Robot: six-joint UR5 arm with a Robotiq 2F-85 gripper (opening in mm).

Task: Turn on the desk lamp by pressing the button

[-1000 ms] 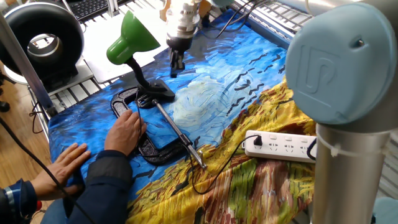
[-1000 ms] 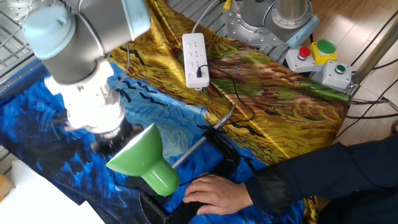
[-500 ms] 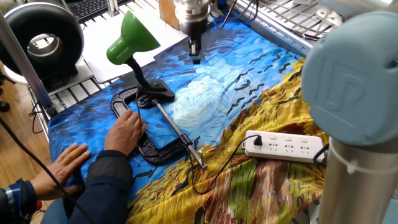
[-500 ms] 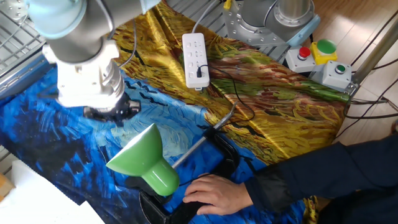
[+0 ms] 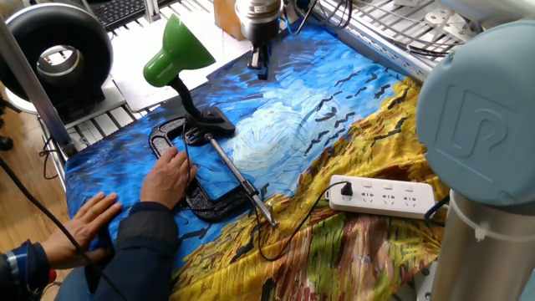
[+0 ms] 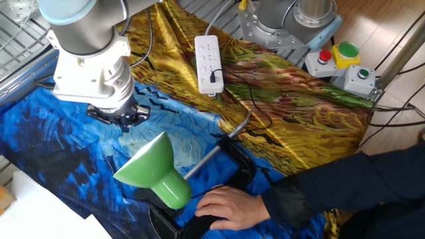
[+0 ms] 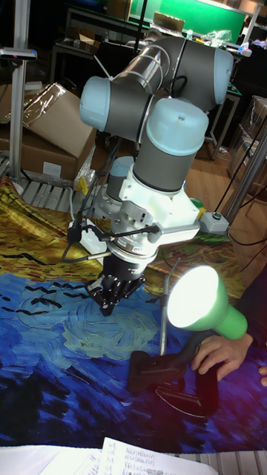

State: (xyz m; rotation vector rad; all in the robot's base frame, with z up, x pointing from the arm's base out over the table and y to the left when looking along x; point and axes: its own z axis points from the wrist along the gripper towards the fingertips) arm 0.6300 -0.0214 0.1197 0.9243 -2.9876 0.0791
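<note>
The gripper [image 5: 261,65] hangs over the blue end of the painted cloth [image 5: 334,134], its dark fingers pointing down and not touching anything. The fingers are pressed together; in every view they read as one dark clump. It sits on the far side of the desk lamp [image 5: 180,67] from the person, well apart from the lamp's black base [image 5: 213,124]. Half a second ago it was at nearly the same spot; a full second ago it was lower and closer to the base, so it has drawn up and away from the lamp.

The desk lamp stands where it stood before, its green shade [image 6: 153,174] tilted on the bendy neck. In the tall fixed view the inside of the shade [image 7: 196,297] glows bright white, so the bulb is lit.

Just beside the lamp base, towards the person, a black clamp [image 5: 196,196] lies on the cloth with its long metal screw rod [image 5: 238,180] running out from the base. The person's right hand [image 5: 170,178] rests on the clamp, and the other hand [image 5: 84,221] lies flat on the cloth further out; neither has shifted.

Beyond the rod from the lamp, on the yellow part of the cloth, a white power strip [image 5: 380,196] lies with a black plug in it. Behind the lamp, off the cloth, sits a big black ring-shaped device [image 5: 58,54]
</note>
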